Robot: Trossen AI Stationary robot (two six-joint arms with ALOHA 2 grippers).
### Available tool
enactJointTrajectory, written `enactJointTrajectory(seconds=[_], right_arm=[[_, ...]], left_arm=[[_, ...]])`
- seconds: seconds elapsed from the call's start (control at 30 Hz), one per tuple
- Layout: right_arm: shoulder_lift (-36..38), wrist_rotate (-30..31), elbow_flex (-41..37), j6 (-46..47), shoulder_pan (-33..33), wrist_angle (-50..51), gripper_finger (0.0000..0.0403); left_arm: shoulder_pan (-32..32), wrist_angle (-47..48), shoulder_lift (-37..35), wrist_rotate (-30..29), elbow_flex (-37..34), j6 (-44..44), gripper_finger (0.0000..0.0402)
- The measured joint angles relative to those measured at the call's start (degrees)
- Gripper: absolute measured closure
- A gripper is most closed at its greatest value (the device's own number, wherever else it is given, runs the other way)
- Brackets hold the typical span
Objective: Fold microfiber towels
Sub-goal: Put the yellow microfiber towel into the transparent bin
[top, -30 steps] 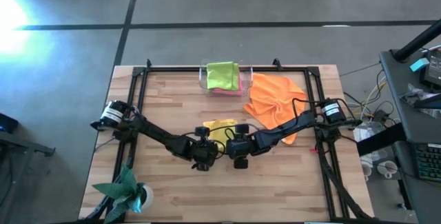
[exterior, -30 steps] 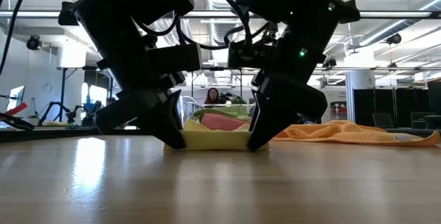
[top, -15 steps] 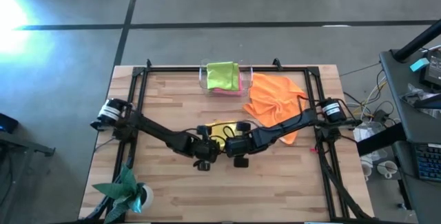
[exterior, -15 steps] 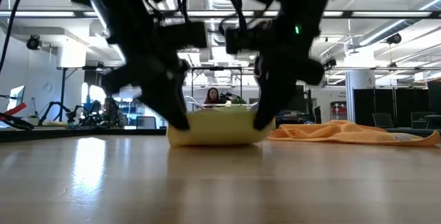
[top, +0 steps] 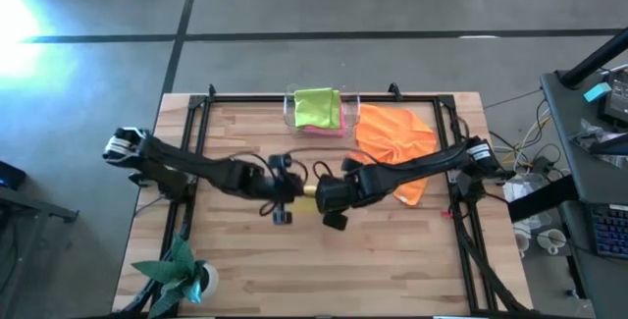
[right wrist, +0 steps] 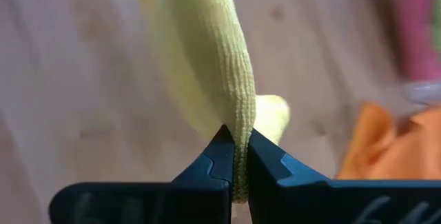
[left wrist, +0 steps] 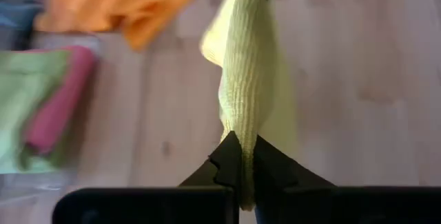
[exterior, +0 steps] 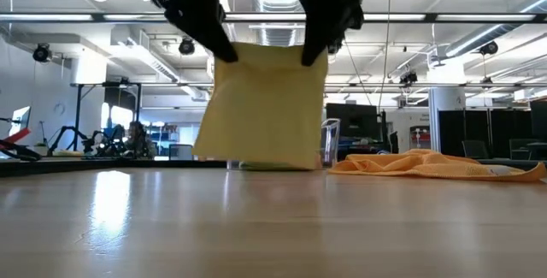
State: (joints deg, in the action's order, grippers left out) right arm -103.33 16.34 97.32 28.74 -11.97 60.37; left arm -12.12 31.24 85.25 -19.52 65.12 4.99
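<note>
Above mid-table, left claw [exterior: 224, 49] and right claw [exterior: 313, 54] each pinch a top corner of the hanging yellow towel [exterior: 263, 107].

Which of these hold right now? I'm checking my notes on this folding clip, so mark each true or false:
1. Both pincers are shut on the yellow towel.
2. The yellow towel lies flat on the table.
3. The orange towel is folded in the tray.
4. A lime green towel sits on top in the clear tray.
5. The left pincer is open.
1. True: the left pincer and right pincer each pinch the yellow towel.
2. False: it hangs from the pincers, lifted above the table.
3. False: the orange towel lies crumpled on the table beside the clear tray.
4. True: the lime green towel is on top.
5. False: it is shut on the yellow towel.
</note>
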Motion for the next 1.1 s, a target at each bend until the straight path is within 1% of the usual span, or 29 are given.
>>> enactJointTrajectory(seconds=[0.17, 0.33, 0.5, 0.63, 0.77, 0.97, 1.1], right_arm=[[0.0, 5.6, 1.6, 2.1, 4.9, 3.0, 0.0394], [0.0, 6.1, -0.6, 1.1, 12.7, 0.8, 0.0394], [-0.4, 5.8, -2.1, -4.7, 21.2, -2.5, 0.0394], [-0.4, 4.6, -2.5, -10.9, 27.4, -6.6, 0.0394], [-1.0, -0.7, -2.7, -16.5, 33.4, -12.1, 0.0394], [-3.5, -5.7, -2.8, -19.9, 39.9, -17.1, 0.0394], [-4.3, -6.5, -2.7, -22.2, 42.3, -20.0, 0.0394]], left_arm=[[6.5, -0.5, -1.8, -0.3, -0.1, -4.0, 0.0401], [13.6, -1.7, 0.2, -0.3, -0.1, -7.4, 0.0401], [21.4, -6.8, 3.9, 0.4, -0.1, -10.4, 0.0401], [27.1, -11.6, 7.7, 0.4, 0.0, -14.6, 0.0402], [31.9, -12.9, 9.9, 0.4, 1.1, -15.1, 0.0402], [37.4, -16.8, 11.6, 0.2, 3.5, -18.0, 0.0401], [40.2, -17.7, 13.4, 0.8, 5.7, -19.2, 0.0401]])
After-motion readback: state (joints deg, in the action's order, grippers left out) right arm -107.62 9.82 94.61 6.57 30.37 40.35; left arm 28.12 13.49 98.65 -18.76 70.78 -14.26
